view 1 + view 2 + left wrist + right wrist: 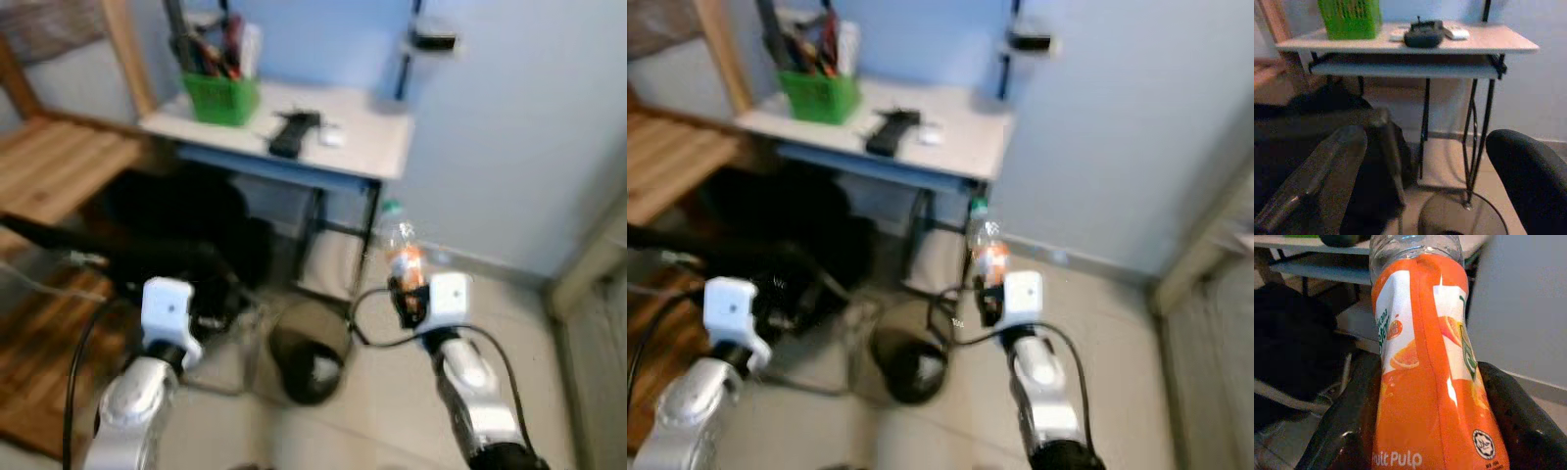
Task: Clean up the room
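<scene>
Your right gripper [1420, 431] is clamped on a plastic bottle [1425, 357], one black finger [1342, 431] pressed against each side of its orange label. On that label you can read "Fruit Pulp" in white near the bottom, part of a word ending "...cana" and "...ster" on a white panel beside a small orange roundel, and pictures of orange slices. A round black-and-white mark sits low on the side; its text is too small to read. Above the label the bottle is clear, ribbed plastic, and the head views show a green cap [392, 207]. The bottle stands upright in the gripper, held in the air above the tiled floor [392, 392], in front of the desk's right leg.

Your left gripper [1425, 181] is spread wide with nothing between its fingers; one finger [1528, 176] is a rounded, matt black shape. It points at the space under the desk.

The desk [372, 137] has a pale, smooth top on thin black metal legs, with a shelf below the top. On it stand a green slatted plastic basket [219, 96] holding pens and tools, a black remote-like device [292, 131] and a small white flat thing [331, 138].

On the floor between your arms sits a round, dark bin [308, 357] with something pale inside. Left of it lies a dark, soft-looking heap [186, 230], and further left are slatted wooden boards [59, 166].
</scene>
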You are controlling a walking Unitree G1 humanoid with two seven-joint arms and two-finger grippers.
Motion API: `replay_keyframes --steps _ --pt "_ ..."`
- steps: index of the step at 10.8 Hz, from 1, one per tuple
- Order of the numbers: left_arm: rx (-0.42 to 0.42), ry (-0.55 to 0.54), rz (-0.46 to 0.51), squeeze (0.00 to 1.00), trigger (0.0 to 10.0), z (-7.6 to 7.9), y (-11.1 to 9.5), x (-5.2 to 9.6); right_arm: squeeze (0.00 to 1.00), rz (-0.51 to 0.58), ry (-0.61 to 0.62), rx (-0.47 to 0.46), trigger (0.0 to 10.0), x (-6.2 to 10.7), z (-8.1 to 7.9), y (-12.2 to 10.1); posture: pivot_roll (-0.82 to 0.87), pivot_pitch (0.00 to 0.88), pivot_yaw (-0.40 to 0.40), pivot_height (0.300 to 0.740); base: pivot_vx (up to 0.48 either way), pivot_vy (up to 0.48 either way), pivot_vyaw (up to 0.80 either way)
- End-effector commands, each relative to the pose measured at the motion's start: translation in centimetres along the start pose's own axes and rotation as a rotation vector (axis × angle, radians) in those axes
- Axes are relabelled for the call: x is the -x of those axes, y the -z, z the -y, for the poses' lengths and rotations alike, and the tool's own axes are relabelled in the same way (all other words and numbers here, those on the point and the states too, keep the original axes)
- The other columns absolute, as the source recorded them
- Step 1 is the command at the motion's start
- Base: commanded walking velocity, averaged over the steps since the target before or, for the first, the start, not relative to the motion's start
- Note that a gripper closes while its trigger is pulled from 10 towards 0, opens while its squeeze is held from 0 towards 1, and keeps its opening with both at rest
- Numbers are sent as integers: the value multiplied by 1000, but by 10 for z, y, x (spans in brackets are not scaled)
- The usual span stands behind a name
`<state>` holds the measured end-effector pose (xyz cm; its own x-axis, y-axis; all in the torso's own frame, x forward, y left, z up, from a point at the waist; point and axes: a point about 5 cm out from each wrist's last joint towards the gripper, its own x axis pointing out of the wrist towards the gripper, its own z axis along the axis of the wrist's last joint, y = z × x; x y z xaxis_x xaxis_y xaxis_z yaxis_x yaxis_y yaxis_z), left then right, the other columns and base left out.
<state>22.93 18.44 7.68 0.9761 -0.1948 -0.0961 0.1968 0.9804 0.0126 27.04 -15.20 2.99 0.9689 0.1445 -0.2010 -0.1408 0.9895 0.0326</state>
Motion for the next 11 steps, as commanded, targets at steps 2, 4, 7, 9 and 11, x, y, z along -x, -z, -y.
replay_keyframes --steps 2,4,7,9,11 --pt "20 14 5 0 10000 8 0 0 0 -34 9 6 10000 0 9 4 -60 0 8 703 313 364 0" --pt "-64 20 -41 0 10000 12 5 1 0 -37 -7 15 10000 -4 8 2 -51 0 1 703 159 180 0" --pt "-52 34 -16 0 10000 16 2 1 0 -35 -17 23 10000 -6 6 1 -53 0 0 703 240 -210 0" --pt "-50 39 -7 0 10000 18 0 -1 0 -35 -21 23 10000 -7 4 1 -61 0 4 703 371 -298 0" --pt "-37 54 -7 0 10000 22 -1 -8 0 -28 -20 29 10000 -8 4 -1 -75 0 14 703 401 -259 0"
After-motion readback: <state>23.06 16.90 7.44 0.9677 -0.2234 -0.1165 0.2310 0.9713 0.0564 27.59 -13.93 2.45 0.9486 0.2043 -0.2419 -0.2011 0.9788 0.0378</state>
